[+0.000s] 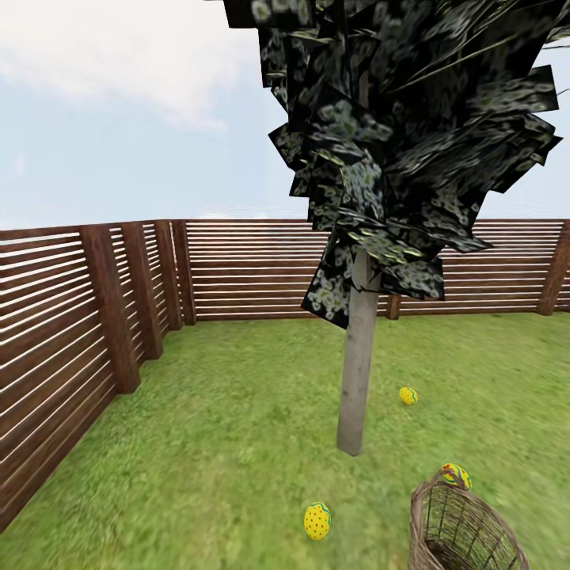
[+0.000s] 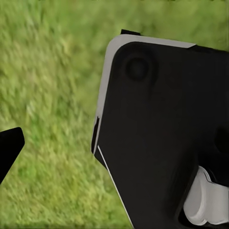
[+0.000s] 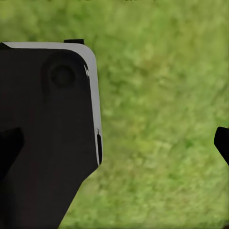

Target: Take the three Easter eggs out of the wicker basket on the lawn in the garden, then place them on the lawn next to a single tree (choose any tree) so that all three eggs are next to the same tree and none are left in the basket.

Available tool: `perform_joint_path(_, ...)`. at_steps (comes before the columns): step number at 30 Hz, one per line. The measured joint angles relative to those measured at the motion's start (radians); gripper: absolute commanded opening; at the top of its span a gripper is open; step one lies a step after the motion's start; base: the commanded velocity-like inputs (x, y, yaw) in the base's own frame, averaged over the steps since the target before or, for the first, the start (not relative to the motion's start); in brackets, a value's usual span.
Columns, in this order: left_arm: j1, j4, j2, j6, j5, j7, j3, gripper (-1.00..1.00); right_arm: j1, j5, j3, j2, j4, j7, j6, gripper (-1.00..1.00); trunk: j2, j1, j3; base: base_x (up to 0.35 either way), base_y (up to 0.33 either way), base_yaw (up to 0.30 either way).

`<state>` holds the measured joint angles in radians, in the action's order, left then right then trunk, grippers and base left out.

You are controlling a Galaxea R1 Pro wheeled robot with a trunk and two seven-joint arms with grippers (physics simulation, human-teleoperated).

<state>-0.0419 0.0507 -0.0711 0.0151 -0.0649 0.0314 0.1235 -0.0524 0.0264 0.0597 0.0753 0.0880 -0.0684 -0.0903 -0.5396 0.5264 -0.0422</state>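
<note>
- The tree (image 1: 355, 372) stood near the middle of the head view, its pale trunk rising from the lawn (image 1: 222, 427) under a dark mottled crown, with the slatted fence (image 1: 95, 309) enclosing the garden behind and to the left.
- 3 eggs were visible in the head view. 1 egg (image 1: 408, 395) lay on the grass just right of the trunk and a little beyond it. A 2nd egg (image 1: 317, 521) lay on the grass nearer the camera, left of the trunk base and near it.
- The 3rd egg (image 1: 455, 475) sat at the far rim of the basket (image 1: 459, 526), at the lower right. Whether it rested inside the rim or on the grass just behind could not be determined.
- Judgement: 2 eggs appeared placed; the 3rd needed confirming or moving.
- The left end effector (image 2: 9, 152) showed 1 dark fingertip at the frame edge over grass, beside a black body panel; open or closed could not be determined, and nothing was seen in it.
- The right end effector (image 3: 222, 143) likewise showed 1 fingertip over grass; state undetermined.
- Recommendation: look down at the basket rim before acting. If the egg was inside, reach from above, clear of the wicker, grip across its narrow width, and set it down on grass close to the same trunk, not dropped, so it did not roll.
</note>
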Motion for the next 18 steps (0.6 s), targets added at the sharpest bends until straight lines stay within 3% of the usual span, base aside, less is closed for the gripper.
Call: perform_joint_path(18,0.0,0.0,0.004,0.0,0.001,0.001,0.001,1.0,0.0,-0.005,0.006,0.002,-0.004,0.0,0.0,1.0,0.0,0.0,0.0,0.0,0.0,-0.245)
